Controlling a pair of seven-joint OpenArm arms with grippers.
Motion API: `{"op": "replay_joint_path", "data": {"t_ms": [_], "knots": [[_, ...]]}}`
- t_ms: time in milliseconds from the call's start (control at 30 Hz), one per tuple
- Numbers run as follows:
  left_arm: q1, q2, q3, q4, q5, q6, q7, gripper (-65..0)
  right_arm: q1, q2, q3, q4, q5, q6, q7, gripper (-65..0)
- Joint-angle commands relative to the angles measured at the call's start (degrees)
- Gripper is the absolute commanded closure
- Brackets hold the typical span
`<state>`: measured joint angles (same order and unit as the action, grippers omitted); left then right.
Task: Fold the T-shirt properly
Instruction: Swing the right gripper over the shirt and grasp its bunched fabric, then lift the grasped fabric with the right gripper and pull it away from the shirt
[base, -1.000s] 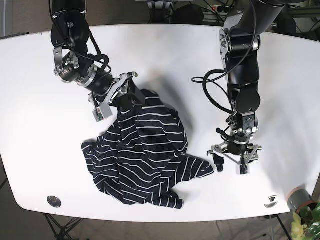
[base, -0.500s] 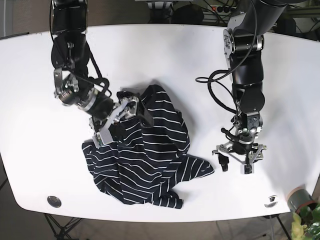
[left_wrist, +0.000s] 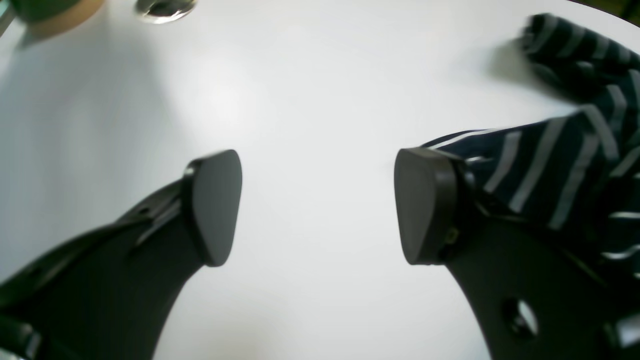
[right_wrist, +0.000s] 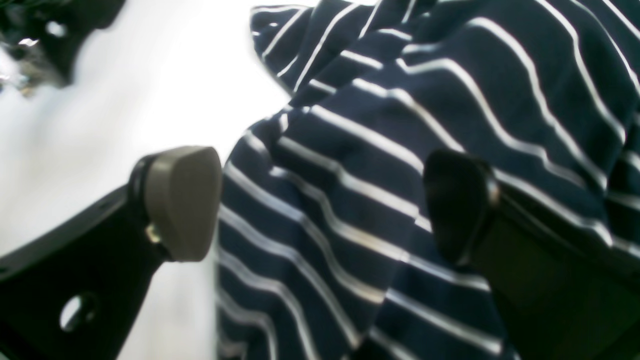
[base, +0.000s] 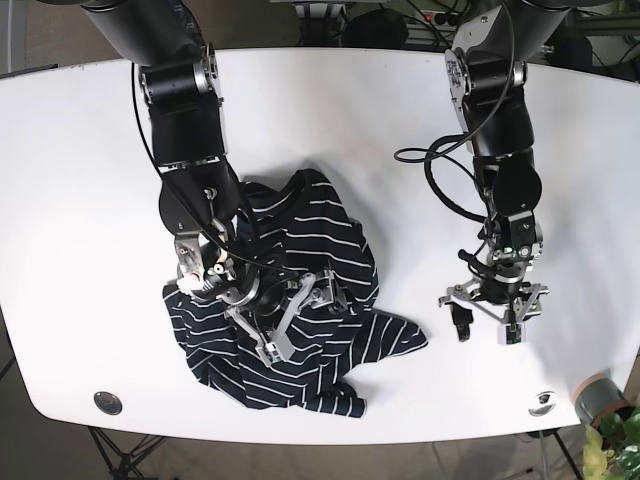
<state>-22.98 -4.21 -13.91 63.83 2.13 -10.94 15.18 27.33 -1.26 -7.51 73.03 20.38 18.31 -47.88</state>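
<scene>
A navy T-shirt with thin white stripes (base: 320, 230) lies crumpled on the white table (base: 330, 110). My right gripper (base: 297, 318) hangs over the shirt's lower middle, jaws open. In the right wrist view the striped cloth (right_wrist: 350, 125) fills the space under and between the open fingers (right_wrist: 182, 200), and the gripper (right_wrist: 320, 200) holds nothing. My left gripper (base: 485, 328) is open and empty over bare table, just right of the shirt's lower right tip. In the left wrist view the gripper (left_wrist: 320, 205) is part open, and the shirt's edge (left_wrist: 575, 165) lies beside the right finger.
A green plant pot (base: 600, 398) stands at the table's front right corner and shows in the left wrist view (left_wrist: 50, 7). Round metal discs sit in the table near the front edge (base: 108, 402) (base: 542, 402), the right one also in the left wrist view (left_wrist: 162, 6).
My right gripper has swung from the shirt's upper left edge down to its lower middle. The shirt's top fold has shifted slightly. My left gripper has drifted a little away from the shirt and up.
</scene>
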Motion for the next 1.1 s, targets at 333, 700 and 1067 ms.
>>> {"op": "replay_joint_path", "data": {"t_ms": [333, 700, 1067], "knots": [[1.9, 0.0, 0.4, 8.0, -0.4, -1.3, -0.1, -44.2, 5.3, -5.3, 0.1, -25.5, -12.9, 0.11, 22.2, -59.9], [2.1, -0.3, 0.0, 8.0, -0.4, -1.3, -0.1, -44.3, 0.4, -5.3, 0.1, -20.7, -12.7, 0.46, 23.0, -3.6], [3.6, -0.3, -2.7, 8.0, -0.4, -1.3, -0.1, -44.6, -13.9, -5.4, 0.0, 3.8, -12.7, 4.6, 11.3, -3.6]]}}
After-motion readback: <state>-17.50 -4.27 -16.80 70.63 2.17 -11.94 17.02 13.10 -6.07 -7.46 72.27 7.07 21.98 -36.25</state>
